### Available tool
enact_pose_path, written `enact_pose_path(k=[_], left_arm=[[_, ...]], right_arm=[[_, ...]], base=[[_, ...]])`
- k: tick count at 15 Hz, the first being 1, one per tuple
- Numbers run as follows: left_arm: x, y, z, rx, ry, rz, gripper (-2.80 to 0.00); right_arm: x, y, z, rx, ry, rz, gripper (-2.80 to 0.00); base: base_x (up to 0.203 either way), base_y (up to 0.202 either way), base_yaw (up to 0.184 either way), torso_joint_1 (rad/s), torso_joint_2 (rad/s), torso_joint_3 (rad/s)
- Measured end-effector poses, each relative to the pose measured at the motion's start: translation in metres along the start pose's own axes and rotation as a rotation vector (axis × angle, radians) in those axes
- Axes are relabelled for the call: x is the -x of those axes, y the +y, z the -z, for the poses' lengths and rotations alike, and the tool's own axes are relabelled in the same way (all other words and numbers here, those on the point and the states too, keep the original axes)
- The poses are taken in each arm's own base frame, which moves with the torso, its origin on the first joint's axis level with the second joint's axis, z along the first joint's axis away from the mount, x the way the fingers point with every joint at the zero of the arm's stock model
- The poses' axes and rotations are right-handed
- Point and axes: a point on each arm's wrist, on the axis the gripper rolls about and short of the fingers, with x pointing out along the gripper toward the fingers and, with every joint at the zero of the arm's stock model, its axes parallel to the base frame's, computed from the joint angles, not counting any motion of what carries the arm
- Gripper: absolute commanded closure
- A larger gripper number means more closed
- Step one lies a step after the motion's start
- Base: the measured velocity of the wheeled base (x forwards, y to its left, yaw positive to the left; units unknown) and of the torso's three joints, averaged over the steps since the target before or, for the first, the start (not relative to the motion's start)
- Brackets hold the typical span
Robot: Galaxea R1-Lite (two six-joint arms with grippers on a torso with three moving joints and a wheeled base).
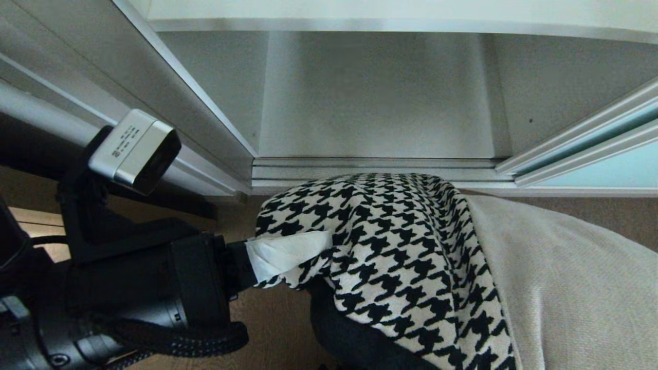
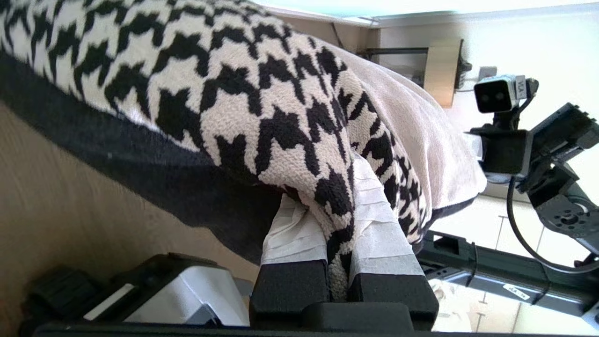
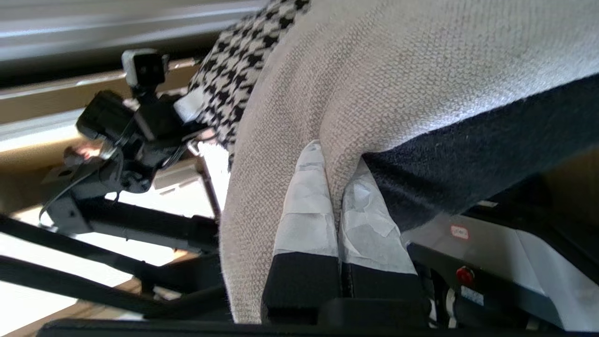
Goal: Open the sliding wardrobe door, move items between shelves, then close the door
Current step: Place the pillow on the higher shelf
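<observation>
1. The robot is carrying a patchwork cushion (image 1: 411, 267) in both arms in front of an open wardrobe, whose sliding wardrobe door (image 1: 606, 172) is standing pushed aside to the right.
2. The left gripper (image 2: 338, 243) is pinching the houndstooth corner, its taped jaws pressed together on a fold of fabric that is bunching between them.
3. The right gripper (image 3: 340, 220) is clamping the cream-beige edge where it meets the dark grey back, jaws squeezed almost shut on the seam.
4. The cushion is hanging between the two pairs of jaws and sagging over them, above the wooden floor and just in front of the door track; the bare white shelf (image 1: 375, 128) is lying beyond it.
5. Judging by the drape, the cushion is handling as light, soft and floppy; the woven cover is giving good friction, so corner and seam pinches are looking like the sensible holds, with both sides needing support.
</observation>
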Motion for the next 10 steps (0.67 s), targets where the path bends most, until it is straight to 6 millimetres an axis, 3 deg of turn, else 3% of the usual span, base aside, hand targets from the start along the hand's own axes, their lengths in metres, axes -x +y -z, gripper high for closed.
enact_pose_path(k=[10], left_arm=[[-0.0102, 0.0076, 0.0068, -0.007, 0.040, -0.026, 0.00]], right_arm=[[0.0004, -0.0013, 0.0024, -0.001, 0.021, -0.015, 0.00]], base=[[0.000, 0.000, 0.000, 0.000, 0.00, 0.000]])
